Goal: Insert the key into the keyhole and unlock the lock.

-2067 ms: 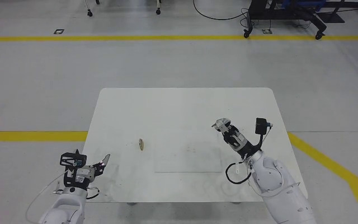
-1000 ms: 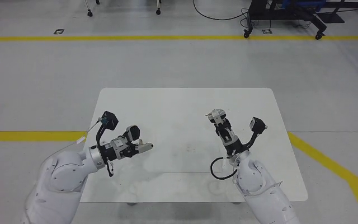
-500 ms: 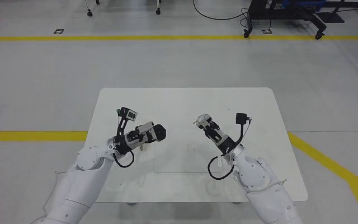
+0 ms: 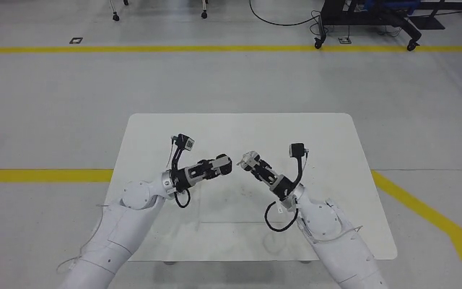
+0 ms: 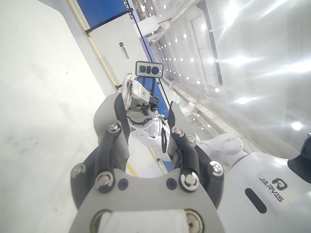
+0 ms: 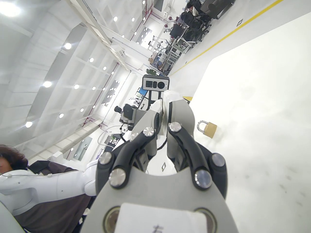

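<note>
A brass padlock (image 6: 209,129) with a steel shackle lies flat on the white table (image 6: 255,86); in the top view my left forearm covers that spot. My left gripper (image 4: 222,166) hangs above the table's middle, open with nothing between its fingers (image 5: 145,105). Facing it at a small gap is my right gripper (image 4: 247,157), its fingers pressed together (image 6: 166,103). A thin silvery piece that looks like the key sits at its tips (image 5: 128,93). Neither gripper touches the padlock.
The white table (image 4: 289,130) carries nothing else apart from faint scuff marks. Yellow floor lines run behind it and past both sides. Carts and equipment stand far back.
My left arm rose from the table's near-left edge, passed over the padlock and swung to the centre. My right gripper moved left toward it. The padlock stayed on the table.
</note>
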